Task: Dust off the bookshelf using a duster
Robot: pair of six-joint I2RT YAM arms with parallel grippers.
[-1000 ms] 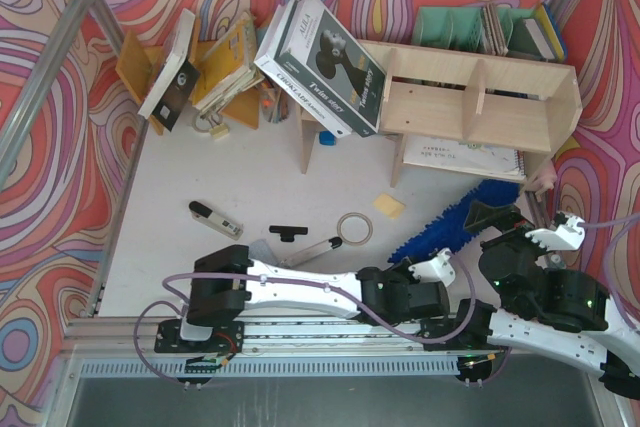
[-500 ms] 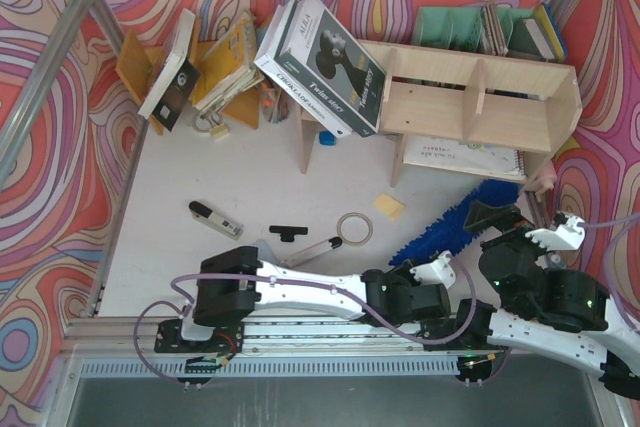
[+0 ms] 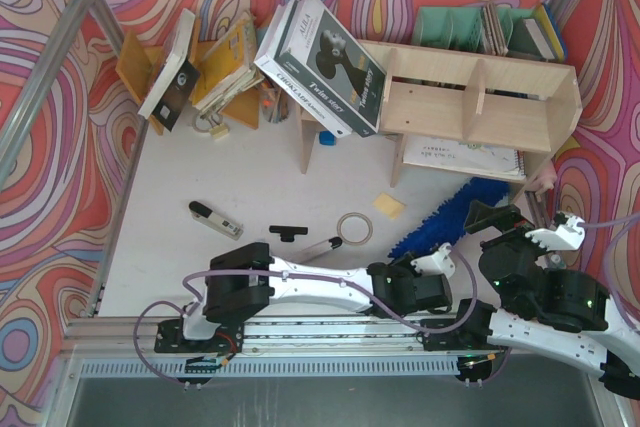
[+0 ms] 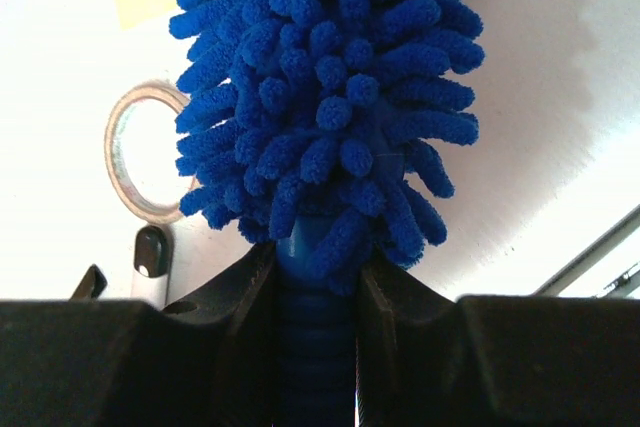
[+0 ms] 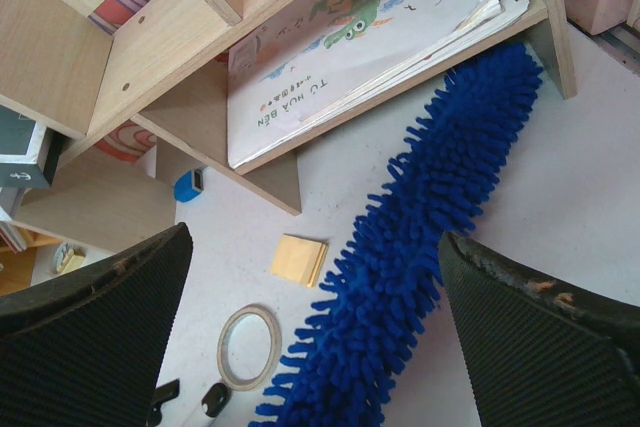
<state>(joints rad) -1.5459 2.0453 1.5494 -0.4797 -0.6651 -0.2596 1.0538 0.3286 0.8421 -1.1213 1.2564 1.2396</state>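
While the left gripper [image 4: 318, 282] pinches the duster [image 4: 330, 97] by its handle, right below the fluff, the step in hand reads as lift and carry to the bookshelf [image 3: 470, 97]. The duster is held above the table at lower right of the overhead frame, its tip just beside a spiral-bound book [image 5: 350, 37] on the shelf's bottom level. The right gripper [image 3: 495, 219] hangs over the fluffy head, jaws spread wide, nothing in them. To do it well: raise the handle end first so the strands pull clear of the book, grip hard since the handle looks smooth, get the right arm aside, then sweep the top board, staying off the leaning box [image 3: 320, 62] at upper centre
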